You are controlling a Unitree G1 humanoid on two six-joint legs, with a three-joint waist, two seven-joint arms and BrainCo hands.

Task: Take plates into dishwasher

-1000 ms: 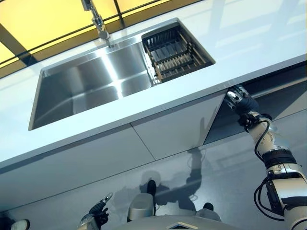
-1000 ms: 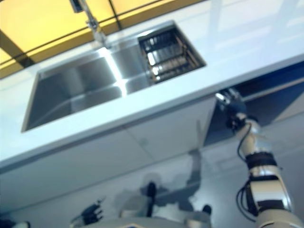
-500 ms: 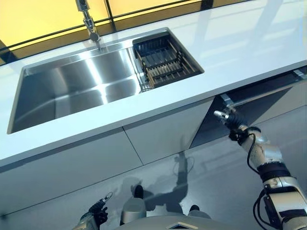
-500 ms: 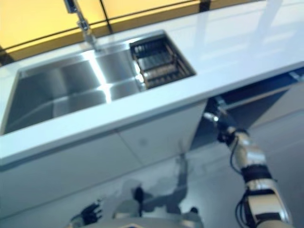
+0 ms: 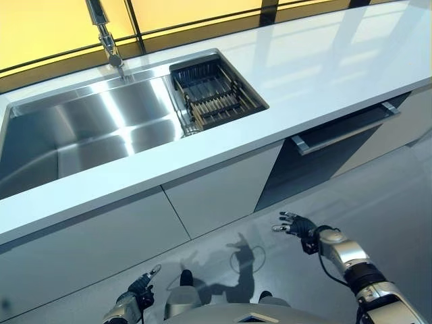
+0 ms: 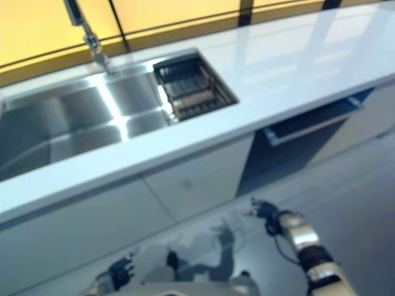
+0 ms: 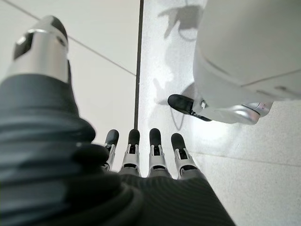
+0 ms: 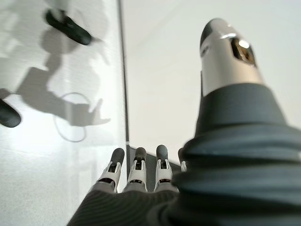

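Oddly, no plates show anywhere: the sink (image 5: 88, 135) and its dish rack (image 5: 214, 94) look empty. Below the bench (image 5: 324, 74), right of the sink, the dishwasher door (image 5: 344, 128) stands only ajar. Both the right hand (image 5: 294, 225) and left hand (image 5: 138, 289) hang low, fingers relaxed, empty. Reaching up, the right hand could knock the door closed.

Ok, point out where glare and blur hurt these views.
Left eye view: sharp, with bright glare streaks on the sink floor. Right eye view: soft all over, the same glare washing out the rack edge. Right wrist view: the right hand is open over the floor, the thumb close and blurred.
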